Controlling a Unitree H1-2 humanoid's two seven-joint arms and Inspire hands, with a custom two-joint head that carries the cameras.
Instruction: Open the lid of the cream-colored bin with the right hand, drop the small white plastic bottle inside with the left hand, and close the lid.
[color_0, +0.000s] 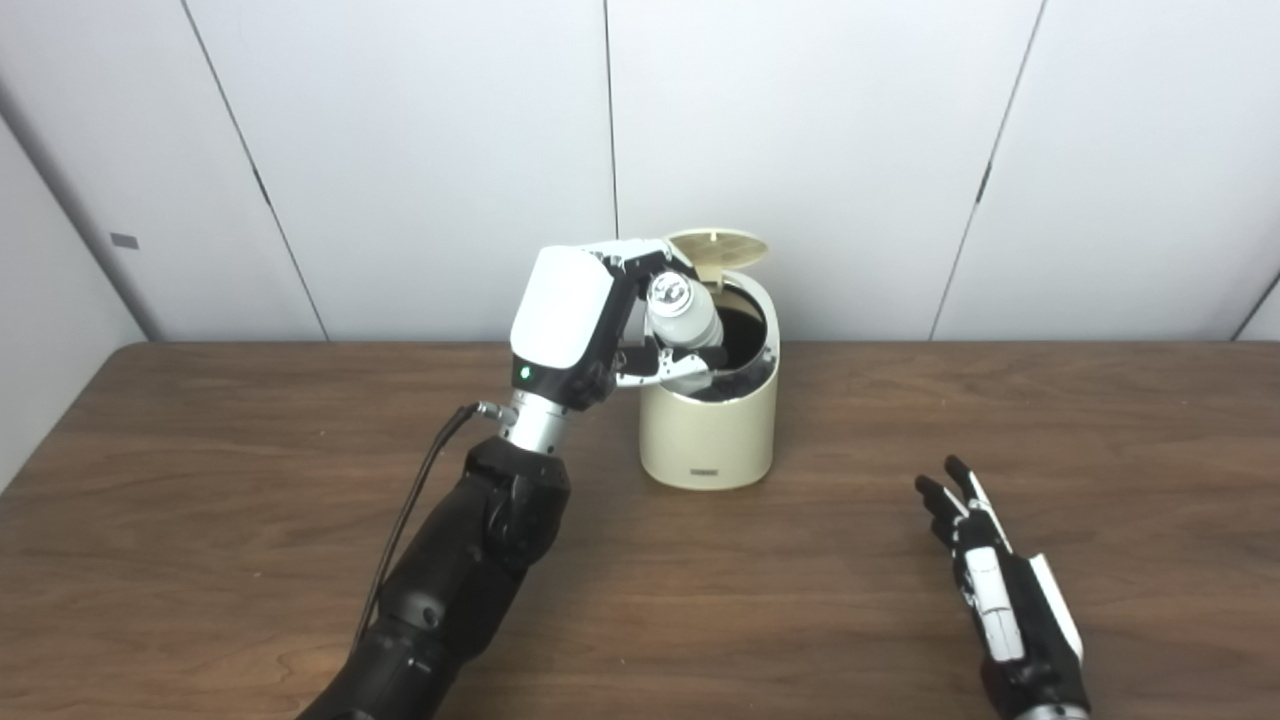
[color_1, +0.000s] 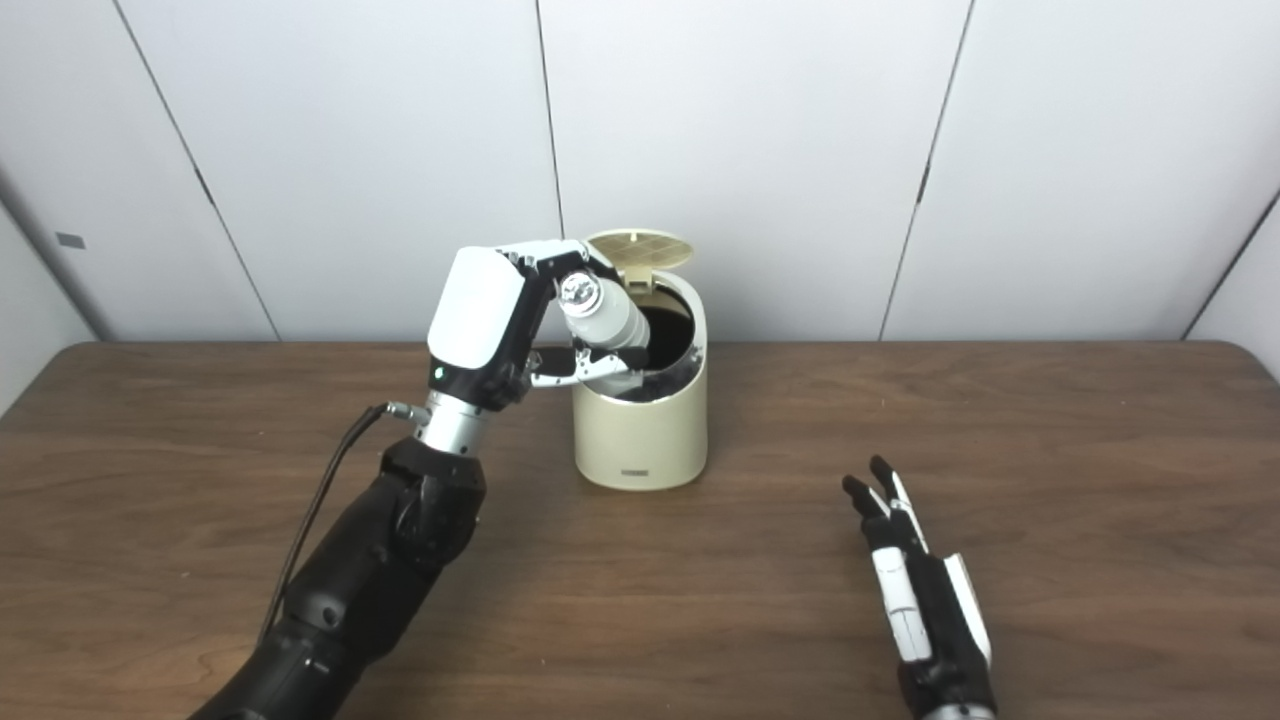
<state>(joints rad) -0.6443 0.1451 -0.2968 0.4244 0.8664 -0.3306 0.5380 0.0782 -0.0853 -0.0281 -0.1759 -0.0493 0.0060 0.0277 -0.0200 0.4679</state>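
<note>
- Left eye view shows you the left hand (color_0: 590, 325) grasping the small white plastic bottle (color_0: 685, 312), tilted over the cream-colored bin (color_0: 712, 425).
- Your bin's lid (color_0: 718, 247) stands raised at the back.
- Your right hand (color_0: 995, 590) rests apart, fingers spread, held above the wooden table (color_0: 200, 520).

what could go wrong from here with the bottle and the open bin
1. The bottle is tilted over the bin opening's left rim in the left hand; released now, it might catch the rim and fall on the table.
2. The lid stands open unheld, with the right hand far off; it may drop early.
</note>
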